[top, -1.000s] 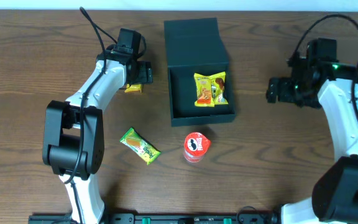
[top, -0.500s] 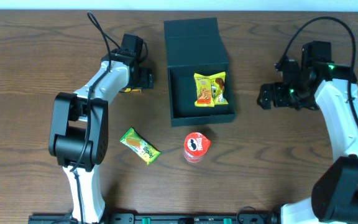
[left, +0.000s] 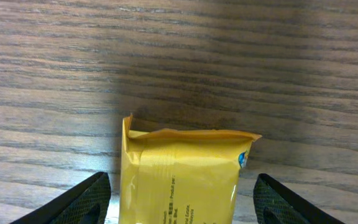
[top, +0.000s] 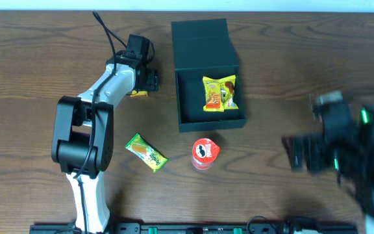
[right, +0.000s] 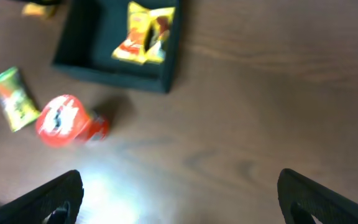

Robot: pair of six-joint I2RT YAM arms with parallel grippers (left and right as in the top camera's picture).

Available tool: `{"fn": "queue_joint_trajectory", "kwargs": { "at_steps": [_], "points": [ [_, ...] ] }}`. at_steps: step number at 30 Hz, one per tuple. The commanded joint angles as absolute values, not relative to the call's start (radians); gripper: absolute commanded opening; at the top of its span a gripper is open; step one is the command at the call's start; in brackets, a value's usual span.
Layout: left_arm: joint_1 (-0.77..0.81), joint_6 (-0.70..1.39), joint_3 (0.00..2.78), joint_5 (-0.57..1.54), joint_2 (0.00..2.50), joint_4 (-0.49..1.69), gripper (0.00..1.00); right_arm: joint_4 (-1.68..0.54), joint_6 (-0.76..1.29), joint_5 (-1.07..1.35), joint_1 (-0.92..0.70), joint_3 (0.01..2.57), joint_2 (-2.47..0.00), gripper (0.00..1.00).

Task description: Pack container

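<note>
The container, a dark square box with its flap lid lying open at the back, stands at the table's centre back and holds two yellow snack packets. To its left, my left gripper hangs over another yellow packet. In the left wrist view this packet lies between the spread fingers, with a gap on each side; the gripper is open. My right gripper is blurred at the front right. It is open over bare wood, with the container far ahead.
A green snack packet and a small red can lie in front of the container. Both show in the right wrist view, the packet and the can. A black cable rises behind the left arm.
The right arm has swung from the back right toward the front of the table and is blurred in motion. The left gripper settled lower over the yellow packet.
</note>
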State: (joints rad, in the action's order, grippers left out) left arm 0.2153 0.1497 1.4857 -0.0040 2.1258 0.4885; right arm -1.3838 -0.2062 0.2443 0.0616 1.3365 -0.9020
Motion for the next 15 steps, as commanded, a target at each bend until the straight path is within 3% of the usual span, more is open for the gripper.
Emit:
{"fn": "queue_joint_trajectory", "kwargs": {
  "at_steps": [1,9,15],
  "points": [
    [0.217,0.133,1.501,-0.018,2.155,0.489,0.79,-1.463,-0.178,0.310,0.043,1.329,-0.812,0.99],
    [0.217,0.072,1.501,-0.057,2.155,0.489,0.80,-1.654,-0.128,0.533,0.043,1.284,-0.646,0.99],
    [0.217,0.059,1.501,-0.059,2.155,0.487,0.80,-1.698,-0.128,0.604,0.043,1.111,-0.503,0.99]
  ]
}}
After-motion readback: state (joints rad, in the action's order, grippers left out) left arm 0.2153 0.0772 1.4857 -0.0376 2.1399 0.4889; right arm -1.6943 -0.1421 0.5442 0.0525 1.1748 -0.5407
